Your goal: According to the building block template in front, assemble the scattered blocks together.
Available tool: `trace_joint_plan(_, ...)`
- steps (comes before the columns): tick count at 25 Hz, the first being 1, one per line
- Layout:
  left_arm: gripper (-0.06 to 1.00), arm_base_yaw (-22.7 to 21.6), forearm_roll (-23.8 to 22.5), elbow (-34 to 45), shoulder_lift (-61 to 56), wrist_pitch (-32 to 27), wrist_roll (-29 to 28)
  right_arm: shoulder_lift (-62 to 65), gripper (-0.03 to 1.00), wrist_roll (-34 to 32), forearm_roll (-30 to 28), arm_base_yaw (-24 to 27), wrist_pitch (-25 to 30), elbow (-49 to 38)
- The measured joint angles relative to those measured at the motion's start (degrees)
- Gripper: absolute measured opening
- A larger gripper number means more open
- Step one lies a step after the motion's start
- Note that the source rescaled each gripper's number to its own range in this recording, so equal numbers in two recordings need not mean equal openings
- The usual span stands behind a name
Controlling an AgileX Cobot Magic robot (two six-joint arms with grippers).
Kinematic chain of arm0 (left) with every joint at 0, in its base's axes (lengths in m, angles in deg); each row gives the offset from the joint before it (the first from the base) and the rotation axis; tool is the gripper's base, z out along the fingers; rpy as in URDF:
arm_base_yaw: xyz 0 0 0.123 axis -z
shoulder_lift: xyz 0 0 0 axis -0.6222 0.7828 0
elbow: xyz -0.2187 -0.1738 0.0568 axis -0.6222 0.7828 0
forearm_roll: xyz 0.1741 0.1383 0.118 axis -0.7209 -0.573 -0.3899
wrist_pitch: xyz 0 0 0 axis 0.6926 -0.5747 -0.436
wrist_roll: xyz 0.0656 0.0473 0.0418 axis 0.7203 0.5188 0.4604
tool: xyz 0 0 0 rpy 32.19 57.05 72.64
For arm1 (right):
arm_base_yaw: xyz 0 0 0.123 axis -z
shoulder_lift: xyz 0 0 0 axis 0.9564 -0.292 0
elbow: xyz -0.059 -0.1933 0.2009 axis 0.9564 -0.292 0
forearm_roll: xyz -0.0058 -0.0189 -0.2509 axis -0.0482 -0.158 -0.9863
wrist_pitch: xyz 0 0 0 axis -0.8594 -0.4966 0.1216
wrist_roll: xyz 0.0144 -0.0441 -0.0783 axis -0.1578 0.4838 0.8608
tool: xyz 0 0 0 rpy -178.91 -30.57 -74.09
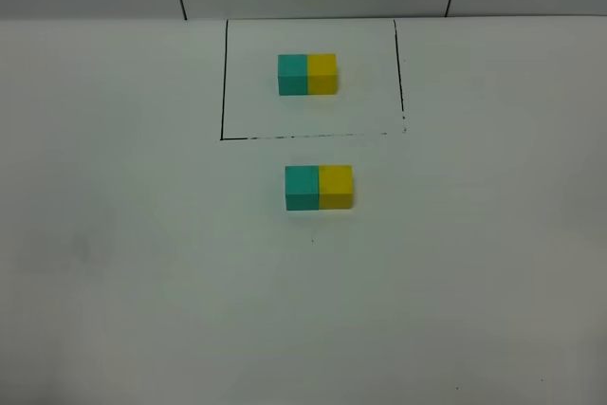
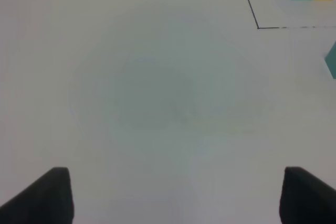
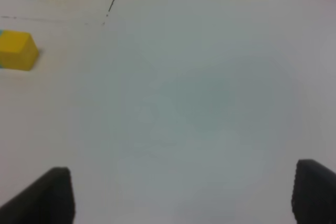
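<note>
On the plain white worktop (image 1: pixel 114 282), the building block template (image 1: pixel 307 74), a small matte teal cube joined to a yellow cube inside a thin black drawn rectangle (image 1: pixel 224 82), sits toward twelve o'clock in the high view. Just outside the rectangle's near line, toward six o'clock from it, lie the scattered blocks: a small matte teal-green cube (image 1: pixel 302 187) and a small matte yellow cube (image 1: pixel 336 186). They touch side to side, teal at nine o'clock and yellow at three o'clock, in the same order as the template, so the assembly looks finished.

Neither arm appears in the high view. The left tool (image 2: pixel 173 195) hangs over bare worktop with its two dark fingertips (image 2: pixel 44 195) spread wide and nothing between them; the teal cube shows only as a sliver at the frame edge, well apart. The right tool (image 3: pixel 184 195) is likewise spread and empty, with the yellow cube near the frame edge, well apart from it.

The cubes look light, stiff and solid, with flat faces and crisp edges; the matte finish should give a fair grip. Being so small and light, they would probably slide or twist at a slight nudge. If either needed taking up, the sound hold would be across two opposite free side faces, squarely, away from the shared seam, since a pinch on a corner could spin it.
</note>
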Motion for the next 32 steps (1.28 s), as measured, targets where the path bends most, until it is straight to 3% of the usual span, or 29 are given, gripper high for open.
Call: trace_joint_plan(32,0.71,0.0,0.0,0.0,0.0,0.0,0.0,0.0,0.74,0.0,0.0,0.0,0.0,0.0)
